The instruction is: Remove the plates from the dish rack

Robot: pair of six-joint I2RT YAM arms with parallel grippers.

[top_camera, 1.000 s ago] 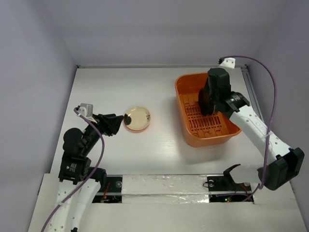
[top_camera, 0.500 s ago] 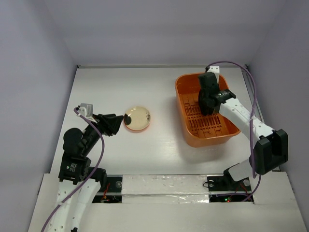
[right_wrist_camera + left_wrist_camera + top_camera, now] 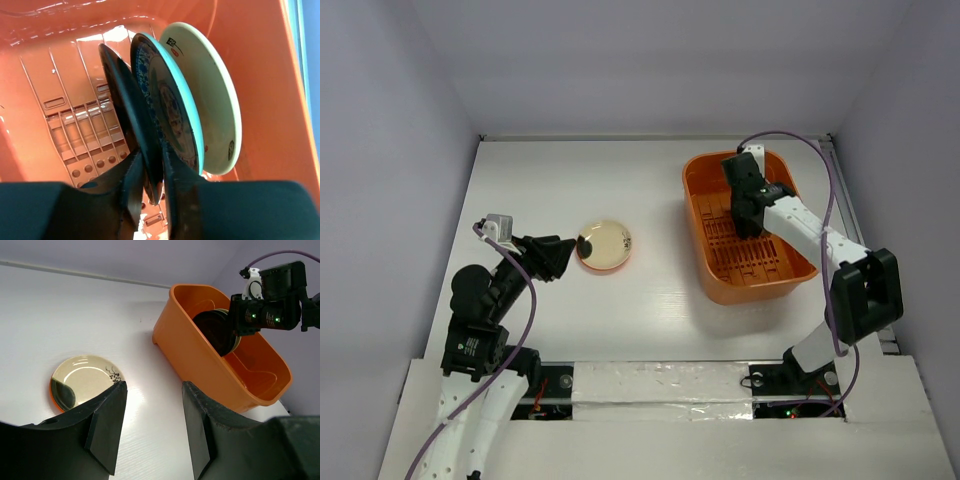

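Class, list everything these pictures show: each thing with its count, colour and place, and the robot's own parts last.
table: one, white, under everything.
dish rack: one, bright orange, on the table's right side.
black plate: one, black, on edge in the rack.
blue patterned plate: one, blue-grey, on edge beside the black one.
cream plate: one, cream with small marks, on edge behind the blue one.
orange-rimmed plate: one, cream inside, flat on the table, left of the rack.
cables: two, purple, one along each arm.
left gripper: one, black, open, near the flat plate.
right gripper: one, black, fingers either side of the black plate's rim.
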